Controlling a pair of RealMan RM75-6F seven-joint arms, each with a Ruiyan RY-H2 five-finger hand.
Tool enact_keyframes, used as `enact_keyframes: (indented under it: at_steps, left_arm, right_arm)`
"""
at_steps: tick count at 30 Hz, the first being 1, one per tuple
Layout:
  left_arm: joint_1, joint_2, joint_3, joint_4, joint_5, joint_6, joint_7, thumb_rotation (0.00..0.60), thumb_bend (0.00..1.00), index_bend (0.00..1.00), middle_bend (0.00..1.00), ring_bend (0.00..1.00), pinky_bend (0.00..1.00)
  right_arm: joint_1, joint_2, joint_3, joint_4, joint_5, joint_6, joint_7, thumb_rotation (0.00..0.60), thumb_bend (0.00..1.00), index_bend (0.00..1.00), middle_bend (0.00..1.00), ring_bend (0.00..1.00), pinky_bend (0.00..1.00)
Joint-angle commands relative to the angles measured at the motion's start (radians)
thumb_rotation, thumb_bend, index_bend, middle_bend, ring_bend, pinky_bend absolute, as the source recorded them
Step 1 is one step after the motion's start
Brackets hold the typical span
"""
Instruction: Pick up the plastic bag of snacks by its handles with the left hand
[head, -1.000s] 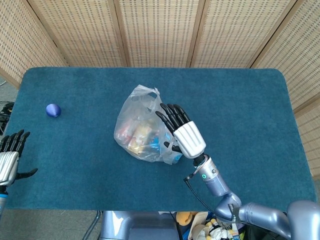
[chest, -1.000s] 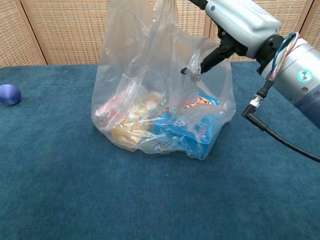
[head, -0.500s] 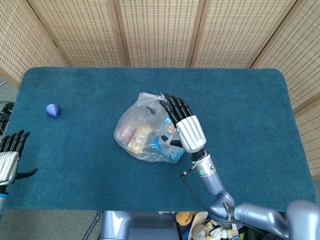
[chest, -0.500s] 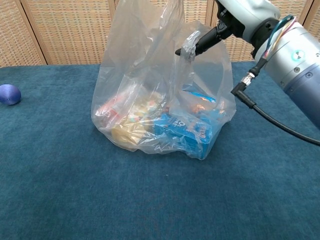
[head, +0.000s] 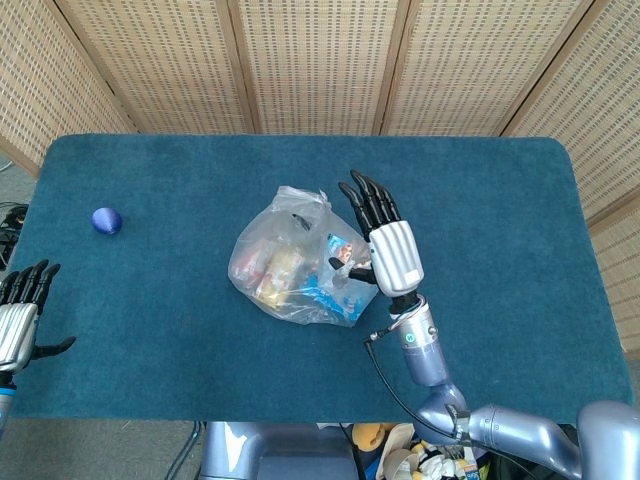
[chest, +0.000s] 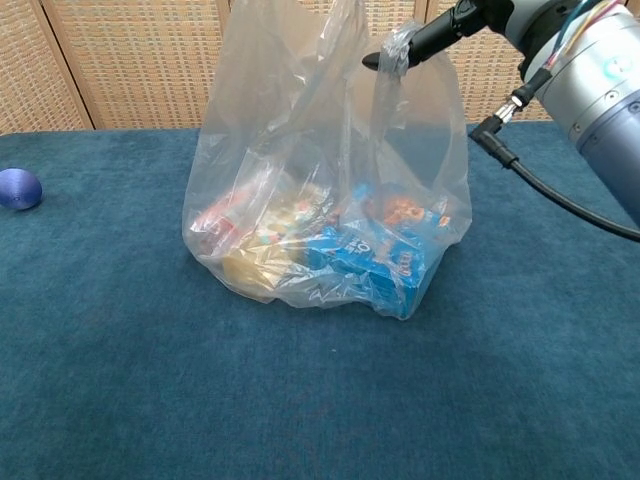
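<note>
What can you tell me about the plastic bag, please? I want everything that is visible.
The bag is clear, thin, crinkled plastic and stands on the blue table near its middle. Inside lie snack packs in blue, yellow and red. Its top is open and pulled upward. The right hand beside it has a dark fingertip hooked in one handle loop, lifting it. The base rests on the table.
</note>
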Motion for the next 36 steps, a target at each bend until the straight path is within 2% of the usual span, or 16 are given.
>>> enact_keyframes:
  at_steps: [1, 10, 19, 34, 36]
  left_arm:
    - [0.000, 0.000, 0.000, 0.000, 0.000, -0.001, 0.000, 0.600, 0.13, 0.00, 0.00, 0.00, 0.00]
    - [-0.006, 0.001, 0.002, 0.000, 0.008, -0.008, -0.015, 0.600, 0.13, 0.00, 0.00, 0.00, 0.00]
    - [-0.032, 0.007, 0.003, 0.015, 0.083, -0.023, -0.151, 0.600, 0.13, 0.00, 0.00, 0.00, 0.00]
    - [-0.167, -0.006, 0.017, 0.114, 0.337, -0.028, -0.598, 0.600, 0.15, 0.00, 0.00, 0.00, 0.00]
    - [-0.202, 0.000, 0.024, 0.109, 0.374, -0.039, -0.719, 0.600, 0.16, 0.00, 0.00, 0.00, 0.00]
  right_arm:
    - [0.001, 0.010, 0.009, -0.017, 0.001, 0.008, 0.009, 0.600, 0.00, 0.00, 0.00, 0.00, 0.10]
    - [0.005, 0.055, 0.044, -0.070, 0.022, 0.006, 0.013, 0.600, 0.00, 0.00, 0.00, 0.00, 0.10]
    - [0.000, 0.100, 0.050, -0.096, 0.035, -0.003, 0.027, 0.600, 0.00, 0.00, 0.00, 0.00, 0.10]
    - [-0.008, 0.174, 0.060, -0.130, 0.052, -0.008, 0.048, 0.600, 0.00, 0.00, 0.00, 0.00, 0.10]
    - [-0.009, 0.181, 0.060, -0.135, 0.050, -0.006, 0.050, 0.600, 0.00, 0.00, 0.00, 0.00, 0.10]
